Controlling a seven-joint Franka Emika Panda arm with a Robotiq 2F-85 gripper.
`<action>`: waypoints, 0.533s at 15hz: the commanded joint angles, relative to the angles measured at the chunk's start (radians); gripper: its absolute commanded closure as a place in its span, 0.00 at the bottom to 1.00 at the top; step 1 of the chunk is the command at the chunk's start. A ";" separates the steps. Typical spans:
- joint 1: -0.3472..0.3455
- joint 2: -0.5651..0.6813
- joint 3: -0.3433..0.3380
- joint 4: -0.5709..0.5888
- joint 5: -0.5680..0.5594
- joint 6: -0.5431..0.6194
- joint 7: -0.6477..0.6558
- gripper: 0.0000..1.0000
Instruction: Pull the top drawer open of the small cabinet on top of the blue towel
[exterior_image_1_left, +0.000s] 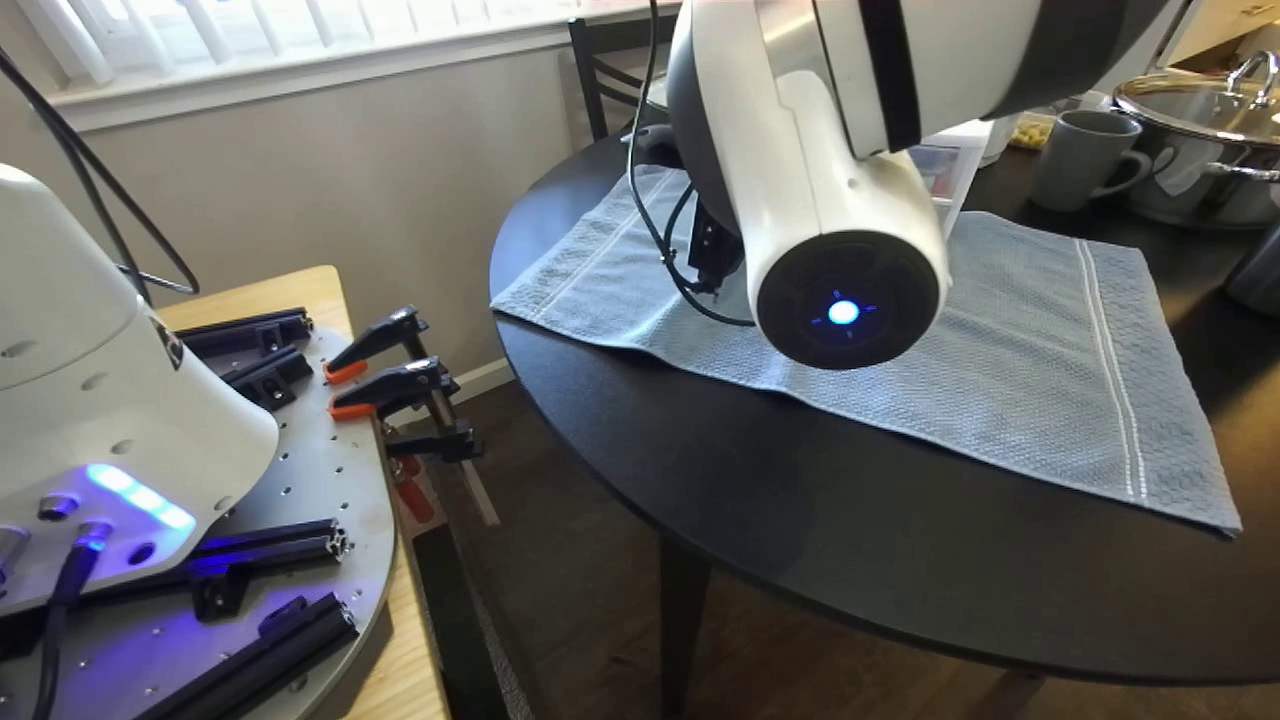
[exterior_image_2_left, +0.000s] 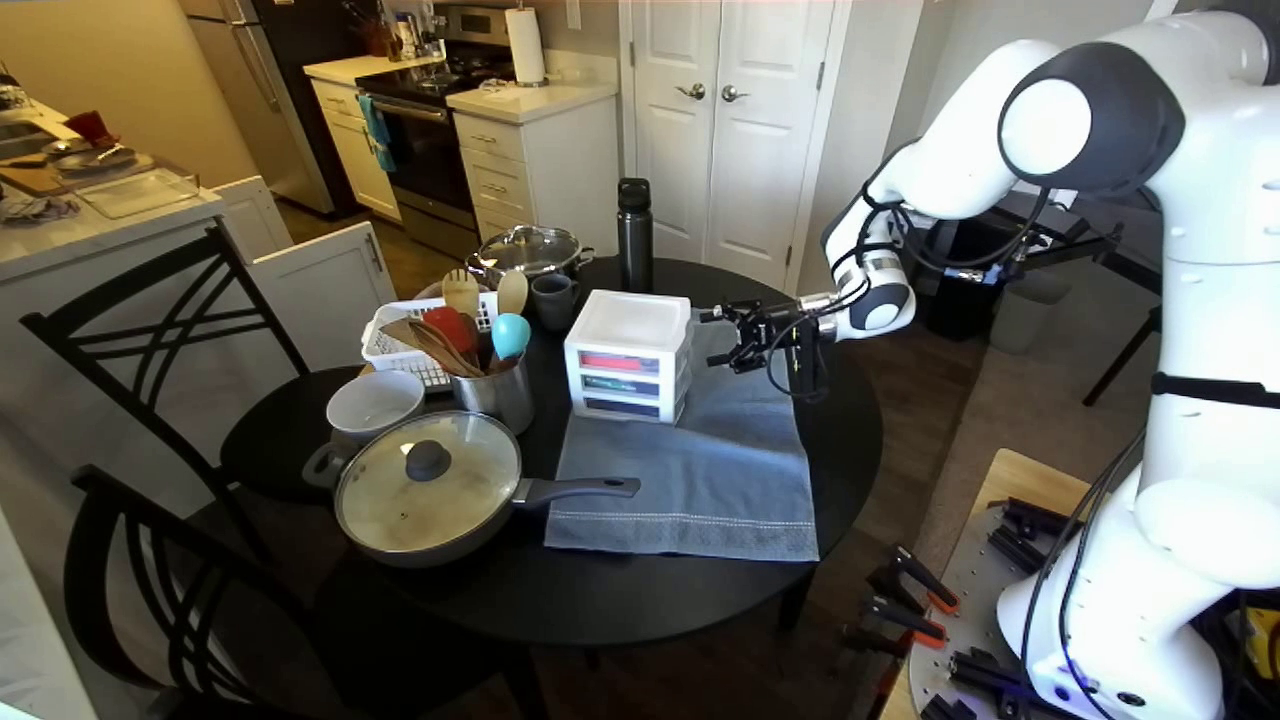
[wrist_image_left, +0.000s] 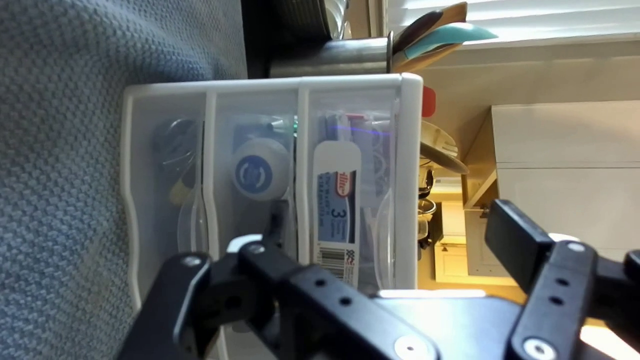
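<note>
The small translucent drawer cabinet (exterior_image_2_left: 630, 322) is sitting on the blue towel (exterior_image_2_left: 690, 485) at the middle of an exterior view, the black table (exterior_image_2_left: 640, 610) carrying both. In the wrist view it is appearing sideways, so the top drawer (wrist_image_left: 372, 200) is showing as the rightmost compartment, seemingly closed. Just short of it, the pincer (exterior_image_2_left: 712, 338) is standing wide, holding nothing; its fingers (wrist_image_left: 517, 245) are showing at lower centre and right of the wrist frame. The step in hand is probably lining up on the curved pull (wrist_image_left: 386, 240). Doing this well would mean having one finger above that lip and one below, closing gently, then drawing slowly straight back, since the cabinet could be sliding too.
</note>
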 joint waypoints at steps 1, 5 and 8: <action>-0.011 0.003 0.003 0.001 0.055 -0.031 -0.032 0.00; -0.014 -0.001 0.004 0.013 0.080 -0.078 -0.029 0.00; -0.015 0.004 0.006 0.023 0.105 -0.107 -0.022 0.00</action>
